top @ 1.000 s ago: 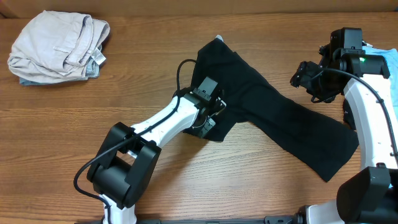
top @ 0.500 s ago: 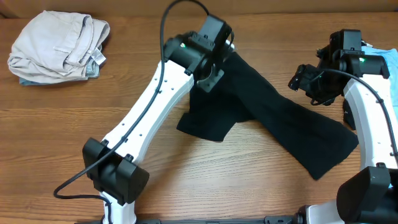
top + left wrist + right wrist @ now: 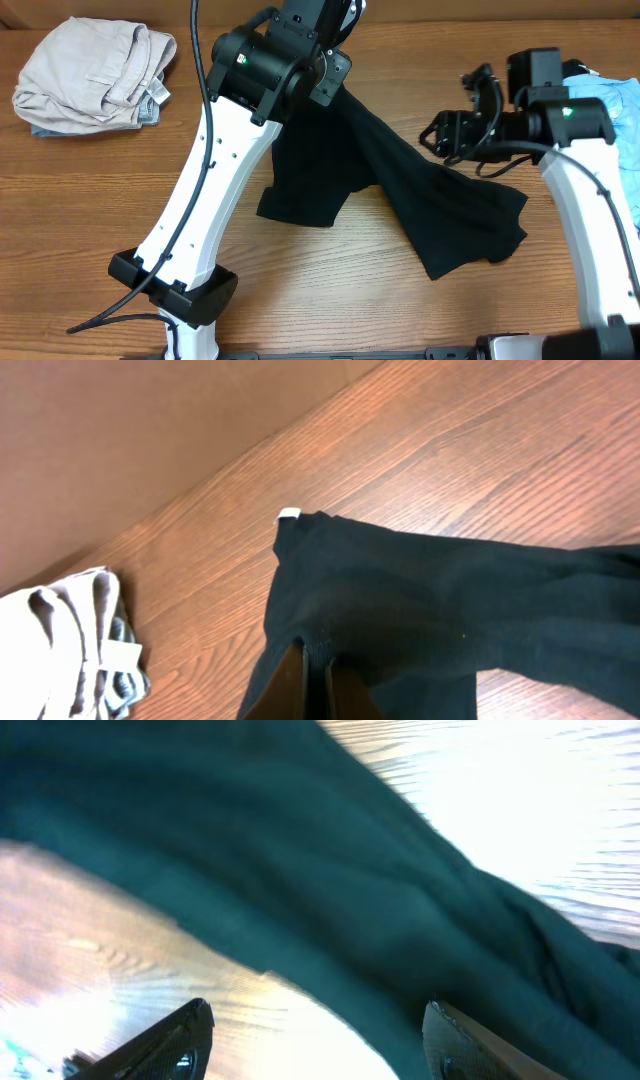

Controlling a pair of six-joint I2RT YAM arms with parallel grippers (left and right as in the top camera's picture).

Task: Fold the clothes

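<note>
The wood-grain worktop [image 3: 100, 200] ran to a brown wall at 12 o'clock. The black garment [image 3: 400, 190] sprawled from its centre toward 4 o'clock, and a folded beige pile [image 3: 95, 70] sat at 10 o'clock. The step looked like spreading the garment flat before any fold. The left tool [image 3: 308, 680] was clamped on its raised 12 o'clock end. The right tool [image 3: 318, 1025] hung with fingers apart over the 3 o'clock part, and would next need to pinch an edge there.
</note>
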